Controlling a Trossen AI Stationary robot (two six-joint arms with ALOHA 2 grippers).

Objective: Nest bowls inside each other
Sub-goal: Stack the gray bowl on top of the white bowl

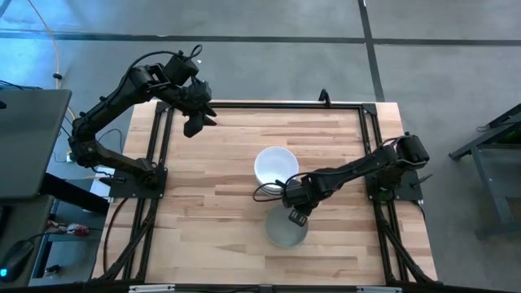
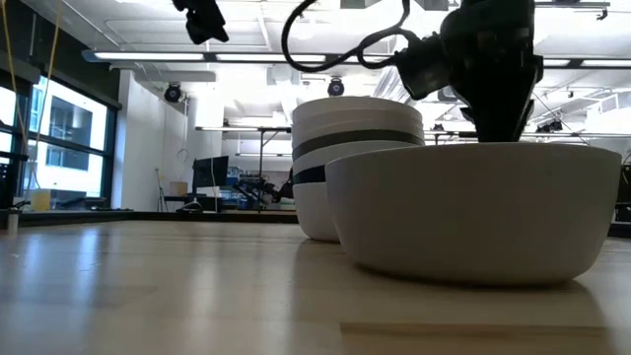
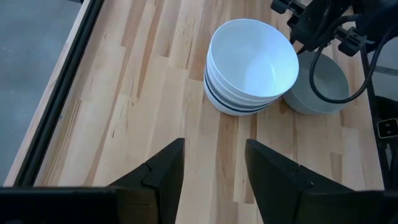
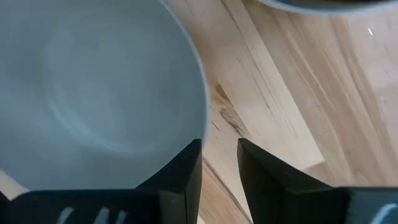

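high view: one grey bowl [image 1: 286,230] beside one nested stack [image 1: 276,166]; right pincer [image 1: 295,213] open over its rim.

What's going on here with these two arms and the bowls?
The robot is nesting bowls. A stack of nested bowls, white on top with dark bands showing in it, stands mid-table. The right gripper is at the rim of a lone grey bowl beside the stack, its fingers open on either side of the rim, not yet closed. The left gripper hangs open above the table's far left, holding nothing.
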